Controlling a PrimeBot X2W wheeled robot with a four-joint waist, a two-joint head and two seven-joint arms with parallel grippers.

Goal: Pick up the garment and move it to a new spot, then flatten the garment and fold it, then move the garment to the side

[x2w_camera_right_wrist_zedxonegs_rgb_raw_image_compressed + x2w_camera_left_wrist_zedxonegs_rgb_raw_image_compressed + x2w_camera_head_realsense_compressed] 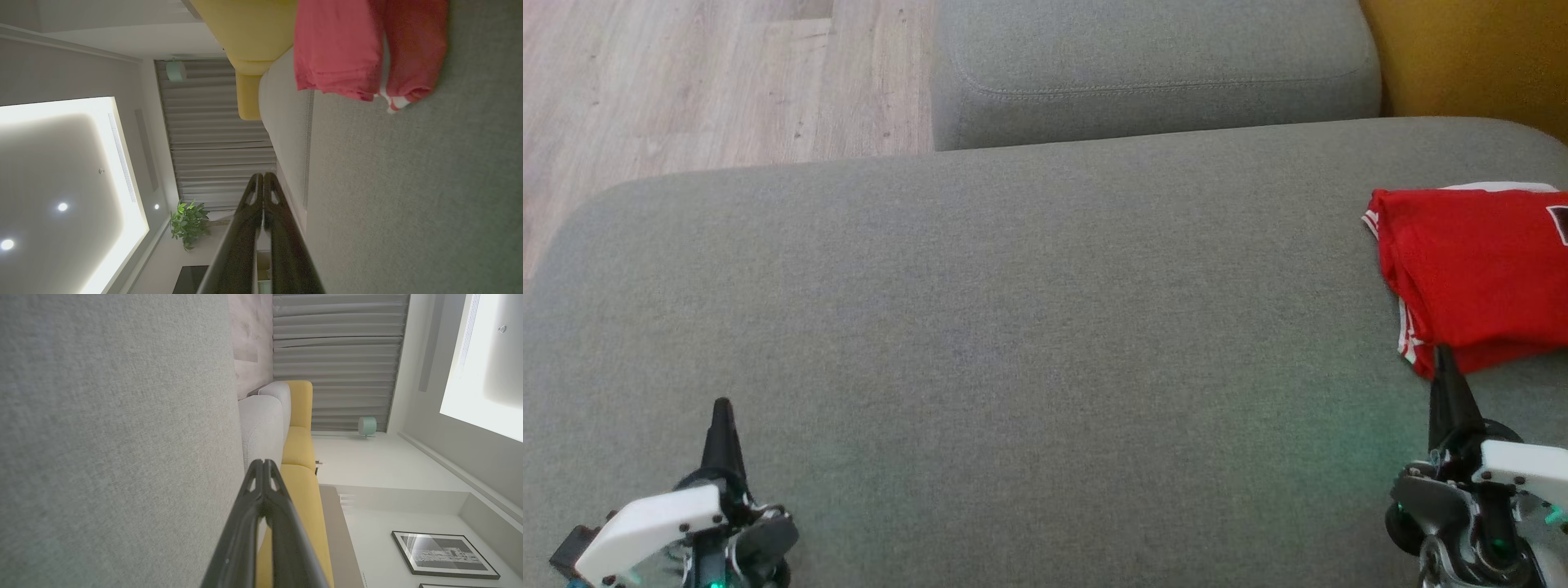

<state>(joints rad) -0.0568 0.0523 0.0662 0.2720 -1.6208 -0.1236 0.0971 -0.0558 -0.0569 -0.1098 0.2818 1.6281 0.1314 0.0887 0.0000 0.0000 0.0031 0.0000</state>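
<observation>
In the head view, the red cloth garment with white striped trim [1478, 269] is lying folded at the far right of the wide grey fabric cushion [1013, 327], running off the right edge of the picture, so its long axis cannot be told. The right gripper [1443, 353] is sitting at the near right with its two dark fingers pressed together, empty, its tip just in front of the garment's near edge. The left gripper [721, 406] is sitting at the near left, fingers likewise together and holding nothing, well apart from the garment. Pale wooden floor [686, 82] is showing at the far left.

In the left wrist view, the left gripper [263, 463] is showing its fingers meeting at the tip beside bare grey cushion [102, 437], with a yellow upholstered sofa [300, 457] beyond.

In the right wrist view, the right gripper [262, 175] is pointing along the cushion [408, 183], fingers together, with the garment [347, 49] lying ahead and slightly right of its line.

The right arm is clearly the nearer one; any coming move would be going forward and a little right.
</observation>
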